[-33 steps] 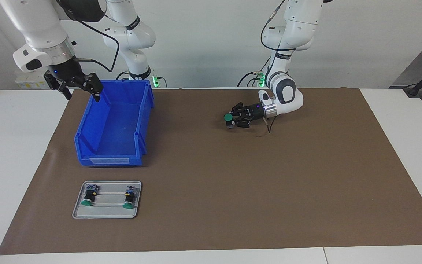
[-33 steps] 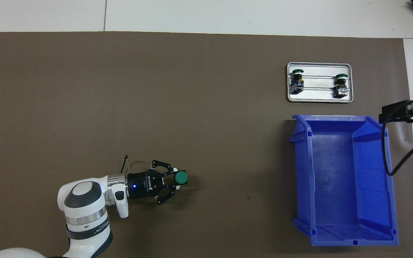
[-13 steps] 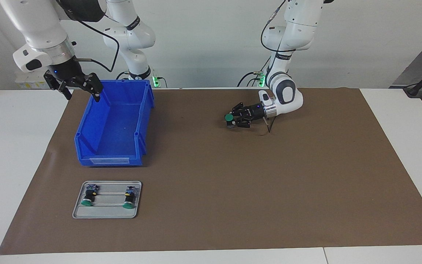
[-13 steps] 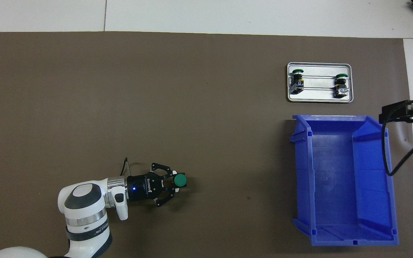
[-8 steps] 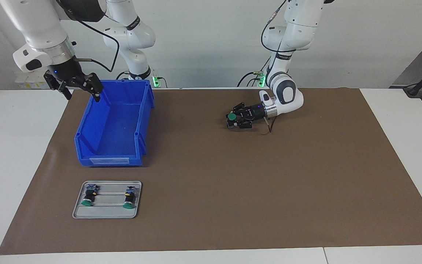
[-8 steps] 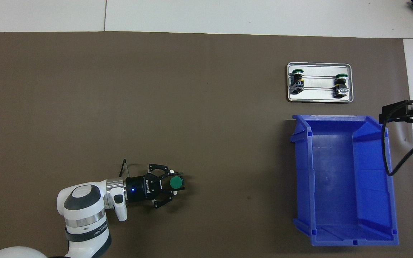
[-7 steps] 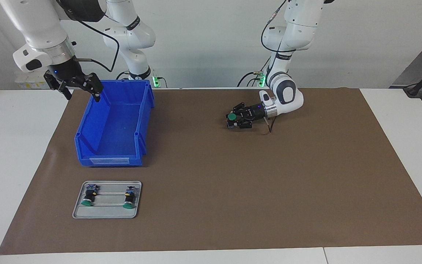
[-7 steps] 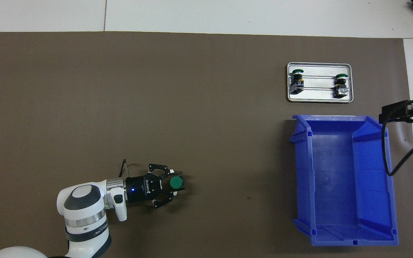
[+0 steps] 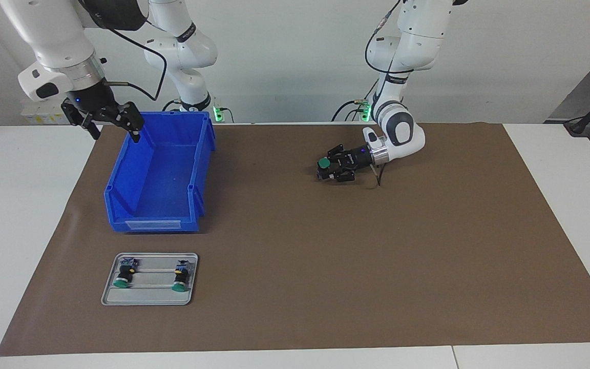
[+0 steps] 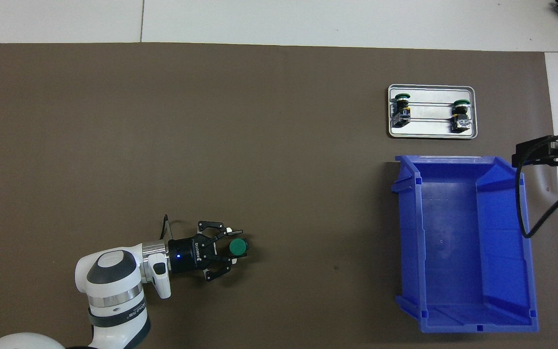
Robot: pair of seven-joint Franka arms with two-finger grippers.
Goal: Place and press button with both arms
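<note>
One camera sits high across the bench point(image 9: 295, 361), facing both robots from a distance. The other hangs above the robots' end, looking forward and steeply down. Half a turn apart, both take in the brown mat point(image 10: 259, 145) around the left claw point(image 9: 332, 169)

White table point(image 9: 28, 205), pale wall point(image 9: 285, 56)

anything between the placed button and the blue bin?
Nothing. In the overhead view only bare brown mat lies between the button, at the left gripper, and the bin. The facing view agrees.
</note>
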